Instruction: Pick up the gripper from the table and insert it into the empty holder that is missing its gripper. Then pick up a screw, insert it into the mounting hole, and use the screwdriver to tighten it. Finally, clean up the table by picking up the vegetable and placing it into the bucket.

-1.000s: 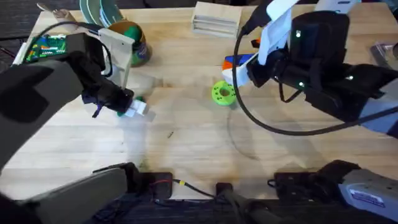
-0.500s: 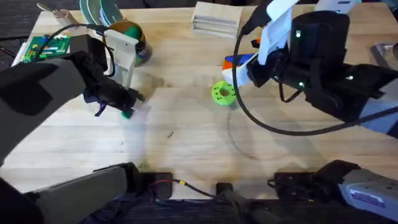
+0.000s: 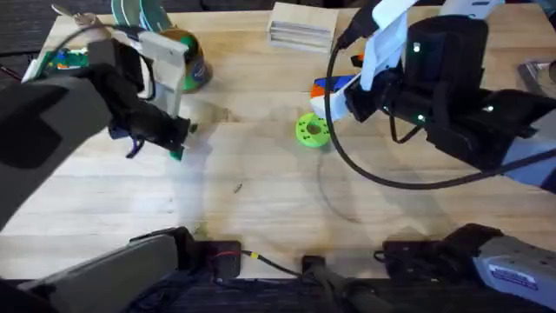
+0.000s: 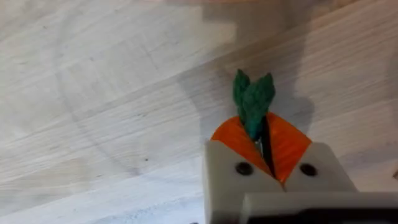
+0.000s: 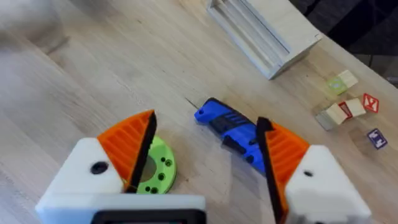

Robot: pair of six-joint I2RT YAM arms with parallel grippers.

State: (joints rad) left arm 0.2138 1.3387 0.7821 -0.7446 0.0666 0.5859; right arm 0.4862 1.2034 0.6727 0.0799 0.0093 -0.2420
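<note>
My left gripper (image 3: 180, 139) is shut on the green vegetable (image 3: 177, 154) and holds it above the table's left side. In the left wrist view the orange pads (image 4: 287, 140) pinch the vegetable (image 4: 254, 99), whose leafy end sticks out past them. The green bucket (image 3: 193, 63) with a yellow rim stands just behind, at the back left. My right gripper (image 3: 339, 103) hangs open over the blue screwdriver (image 3: 334, 84). In the right wrist view that gripper (image 5: 208, 146) has nothing between its pads, and the screwdriver (image 5: 233, 130) lies below. The loose gripper and the holder are out of view.
A flat green disc with holes (image 3: 311, 130) lies mid-table, also under the right gripper (image 5: 153, 171). A wooden box (image 3: 302, 24) sits at the back edge. Small blocks (image 5: 348, 107) lie beyond the screwdriver. A tiny dark piece (image 3: 236, 186) rests near the table's centre.
My left gripper has risen off the table with the vegetable and shifted slightly back and left toward the bucket. The right arm has not moved.
</note>
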